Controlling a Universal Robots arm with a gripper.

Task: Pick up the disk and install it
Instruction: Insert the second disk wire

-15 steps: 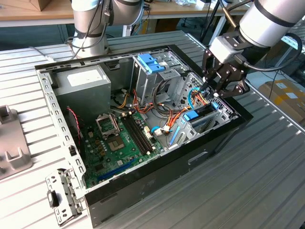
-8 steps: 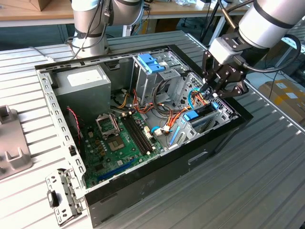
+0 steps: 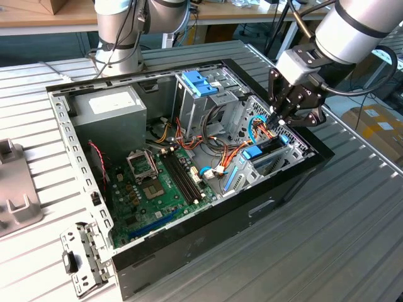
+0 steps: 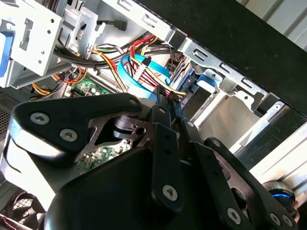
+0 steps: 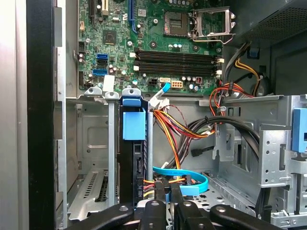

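While the open computer case (image 3: pixel 208 214) sits on a slatted metal table (image 3: pixel 352 207) with workbenches behind, the gripper (image 3: pixel 281 121), jaws nearly closed, hovers at centre right. Standing edgewise in its bay, the disk (image 5: pixel 133 158) appears lower centre in the first wrist view, which also reveals the motherboard (image 5: pixel 144 28).

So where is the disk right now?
The disk stands on edge in a bay of the drive cage, at the exterior view's right end of the computer case, with the gripper just above it.

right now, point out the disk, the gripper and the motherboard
disk (image 5: pixel 134 125): first wrist view, on its light-blue frame tab.
gripper (image 3: pixel 281 118): exterior view, between the fingertips, low over the drive bays.
motherboard (image 3: pixel 151 189): exterior view, on the green board near the memory slots.
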